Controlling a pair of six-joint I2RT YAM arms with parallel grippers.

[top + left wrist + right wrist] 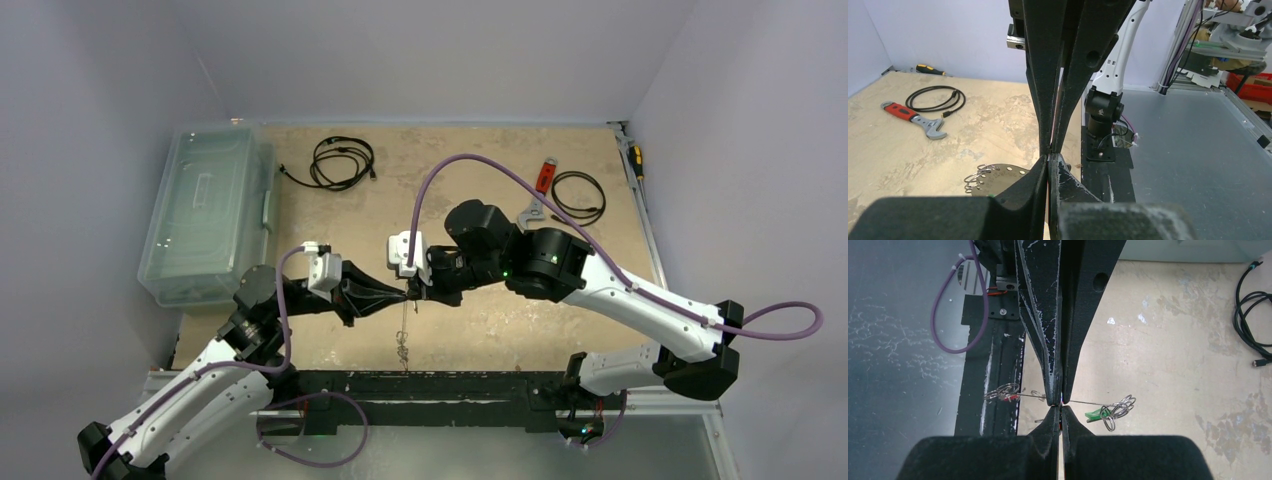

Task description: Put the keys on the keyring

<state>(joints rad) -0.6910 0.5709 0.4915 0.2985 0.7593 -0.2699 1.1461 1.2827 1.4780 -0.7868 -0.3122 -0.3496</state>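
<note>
My two grippers meet tip to tip above the near middle of the table. The left gripper (402, 293) (1049, 159) and the right gripper (419, 292) (1061, 410) are both shut. The keyring (1083, 403) shows edge-on as a thin wire running through the spot where the tips meet. In the left wrist view the keyring (1003, 176) is a flat grey hoop partly hidden behind my left finger. From above, the keyring (403, 335) hangs below the tips. A green key tag (1093, 414) hangs at one end and a red key tag (1009, 398) at the other, among small split rings (1120, 407).
A red-handled wrench (540, 185) and a black coiled cable (580, 195) lie at the back right. Another cable (342, 160) lies at the back middle. A clear plastic box (205, 215) stands at the left, a screwdriver (635, 160) sits by the right wall, and a black rail (420, 385) runs along the near edge.
</note>
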